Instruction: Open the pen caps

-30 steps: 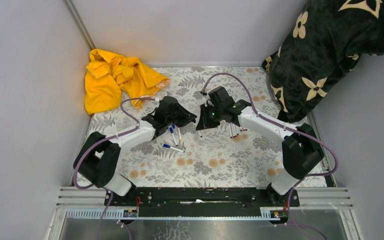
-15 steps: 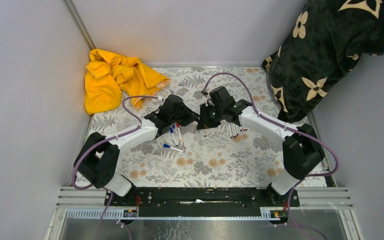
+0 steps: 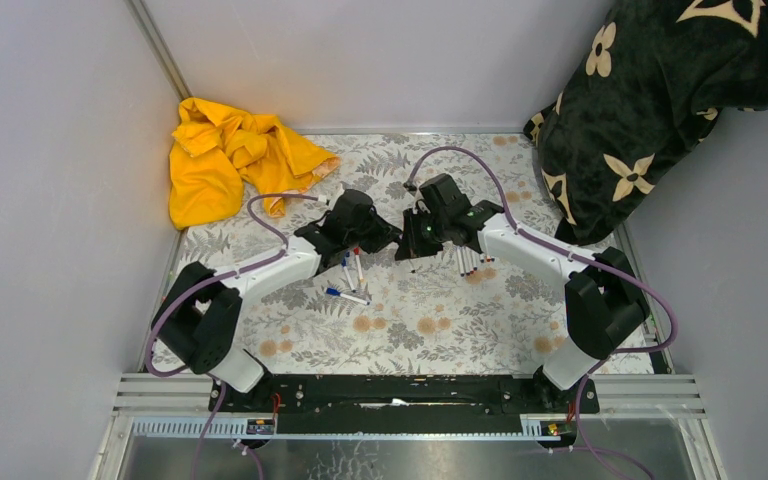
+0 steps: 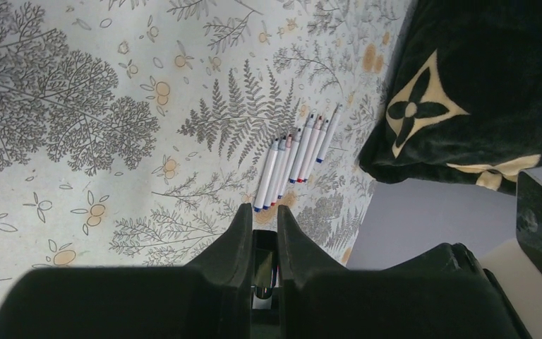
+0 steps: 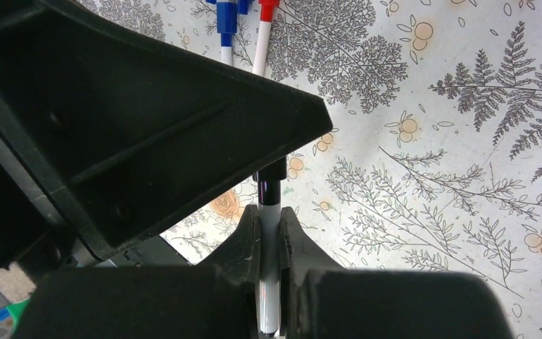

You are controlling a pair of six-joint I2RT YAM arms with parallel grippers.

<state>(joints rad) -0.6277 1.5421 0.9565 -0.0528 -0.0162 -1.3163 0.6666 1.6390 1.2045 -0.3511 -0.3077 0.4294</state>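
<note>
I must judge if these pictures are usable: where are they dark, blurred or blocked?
Top view: even light, sharp throughout. Left wrist view: the row of pens is sharp, its own fingers dark and soft. Right wrist view: the left gripper is a black mass blocking the upper left; the held pen is clear.

No legible text, labels, brands or numbers, only flower motifs on blanket (image 3: 660, 100)

two arms (image 3: 270, 268); one yellow cloth (image 3: 222, 165); one black blanket (image 3: 650, 110); about dozen pens (image 4: 293, 164).
</note>
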